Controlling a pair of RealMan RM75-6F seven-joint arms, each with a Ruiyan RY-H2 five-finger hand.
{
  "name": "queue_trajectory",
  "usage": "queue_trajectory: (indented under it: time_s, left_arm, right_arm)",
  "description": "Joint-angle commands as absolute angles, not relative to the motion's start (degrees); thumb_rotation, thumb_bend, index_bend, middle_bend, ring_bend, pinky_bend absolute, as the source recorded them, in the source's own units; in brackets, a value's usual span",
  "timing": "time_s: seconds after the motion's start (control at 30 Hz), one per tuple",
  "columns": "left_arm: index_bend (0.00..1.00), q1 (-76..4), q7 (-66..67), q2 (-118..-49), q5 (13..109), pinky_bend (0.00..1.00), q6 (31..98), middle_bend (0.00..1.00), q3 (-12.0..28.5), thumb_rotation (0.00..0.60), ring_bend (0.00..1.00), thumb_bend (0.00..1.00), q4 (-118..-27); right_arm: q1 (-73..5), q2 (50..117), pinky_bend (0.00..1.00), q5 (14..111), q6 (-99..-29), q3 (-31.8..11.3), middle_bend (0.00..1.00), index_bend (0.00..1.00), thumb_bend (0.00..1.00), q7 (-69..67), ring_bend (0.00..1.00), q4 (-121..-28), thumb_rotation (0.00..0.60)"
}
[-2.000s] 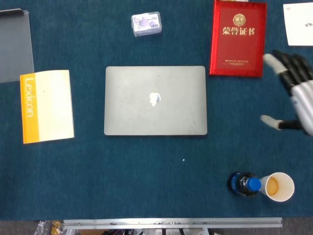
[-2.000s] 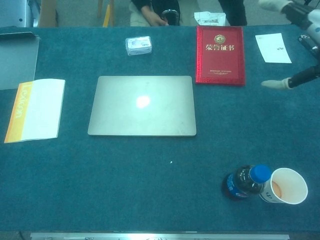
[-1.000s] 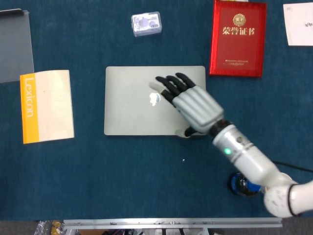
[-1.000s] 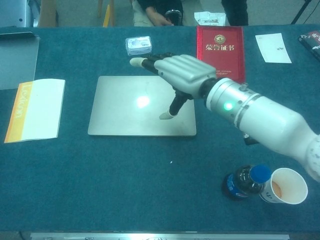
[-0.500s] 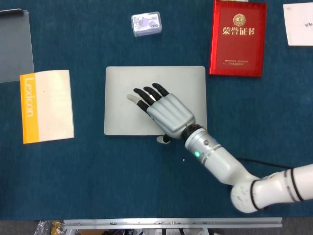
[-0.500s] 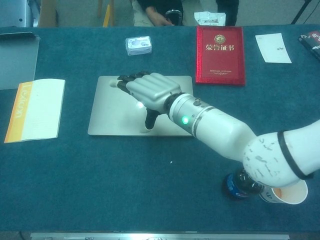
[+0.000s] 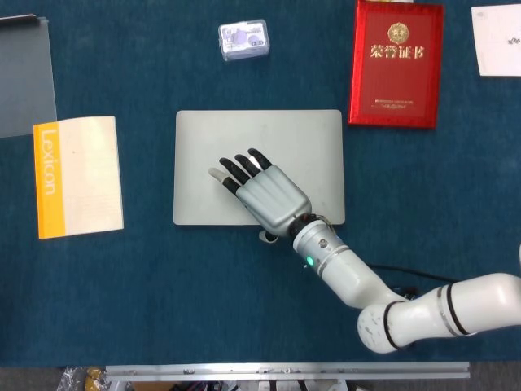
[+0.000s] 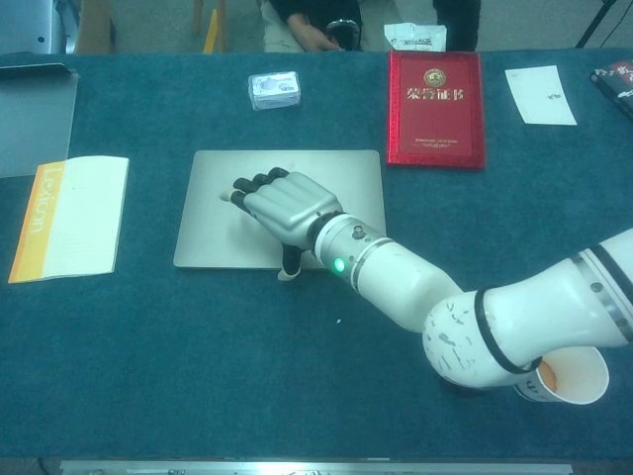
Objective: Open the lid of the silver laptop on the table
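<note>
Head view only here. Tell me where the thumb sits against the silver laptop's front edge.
Observer: In the chest view the right hand lies palm down over the silver laptop. Its thumb points down just past the front edge, and the lid looks flat.
Operator: Report anything hidden under my forearm.
Observer: A paper cup stands on the table right beneath the elbow, close to the arm.

Office or meeting-room table

A blue-clothed table (image 8: 148,376) carries a red certificate folder (image 8: 435,95), a Lexicon booklet (image 7: 77,175), a paper sheet (image 8: 540,95) upper right; seated people (image 8: 307,25) at top edge.
</note>
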State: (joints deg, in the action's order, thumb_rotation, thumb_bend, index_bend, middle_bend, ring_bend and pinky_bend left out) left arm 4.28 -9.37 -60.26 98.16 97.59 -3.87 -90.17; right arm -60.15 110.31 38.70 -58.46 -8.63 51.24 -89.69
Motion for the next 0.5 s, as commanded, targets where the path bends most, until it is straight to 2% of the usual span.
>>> queue_trajectory:
  time_s: [0.03, 0.5]
  left_arm:
    - [0.27, 4.32, -9.77, -60.40, 97.98, 0.10, 97.65, 0.22, -3.82, 0.600, 0.15, 0.42, -89.81]
    - [0.27, 4.05, -11.18, -60.98, 97.42, 0.10, 97.16, 0.22, -3.64, 0.600, 0.15, 0.42, -88.40]
  right_arm:
    - [-60.59, 111.92, 0.01, 39.19, -58.65, -8.57, 0.03, 0.00, 0.00, 51.28, 0.00, -87.44, 0.600]
    - [-61.41, 115.72, 0.01, 40.78, -58.07, -9.22, 0.03, 0.00, 0.00, 51.66, 0.00, -81.74, 0.600]
